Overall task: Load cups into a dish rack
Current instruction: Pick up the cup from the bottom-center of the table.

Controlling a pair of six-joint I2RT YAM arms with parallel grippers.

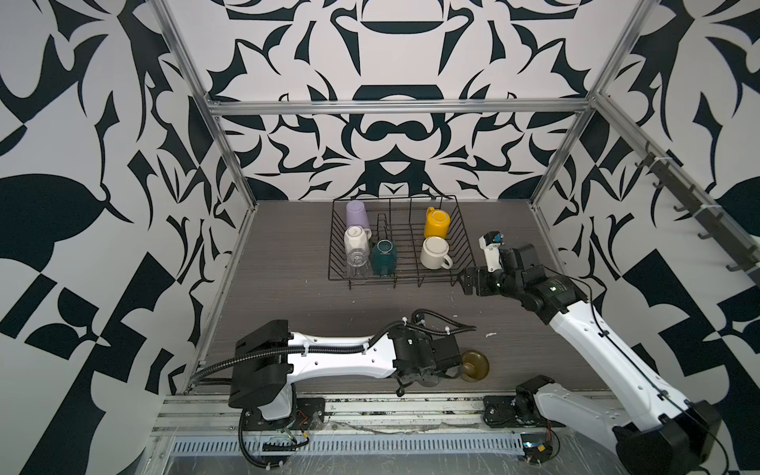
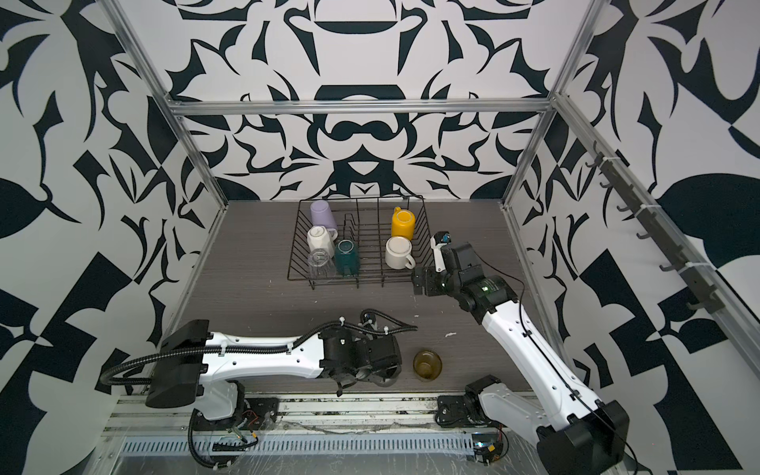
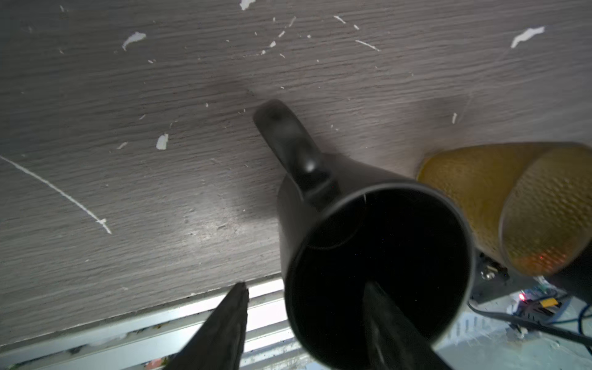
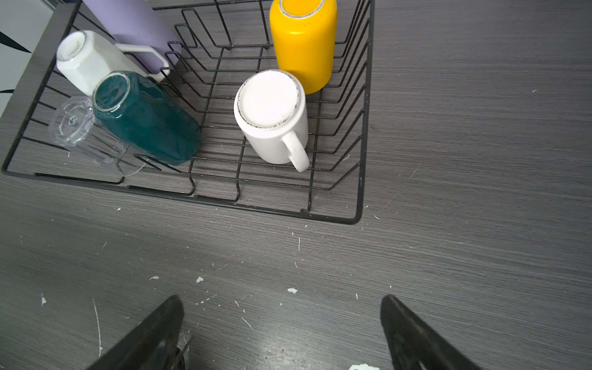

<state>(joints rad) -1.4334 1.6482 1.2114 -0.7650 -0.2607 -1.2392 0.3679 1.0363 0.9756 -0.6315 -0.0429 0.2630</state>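
The black mug (image 3: 378, 243) stands near the table's front edge and is mostly hidden under my left wrist in both top views. My left gripper (image 3: 304, 285) is open and straddles the mug's wall, one finger inside and one outside with a gap. The olive-brown cup (image 1: 476, 365) (image 2: 427, 365) stands right beside the mug. The dish rack (image 1: 403, 274) (image 4: 365, 128) holds several upturned cups: lilac tumbler (image 1: 357, 214), white faceted mug (image 1: 355, 242), clear glass (image 1: 357, 263), teal mug (image 1: 384, 257), yellow mug (image 1: 436, 222), white mug (image 1: 435, 253). My right gripper (image 4: 282, 301) (image 1: 466, 281) hangs open and empty over the table by the rack's front right corner.
An aluminium rail (image 1: 370, 411) with cables runs along the table's front edge, just in front of the black mug. Patterned walls with metal posts enclose the table on three sides. A hook rail (image 1: 699, 214) lines the right wall.
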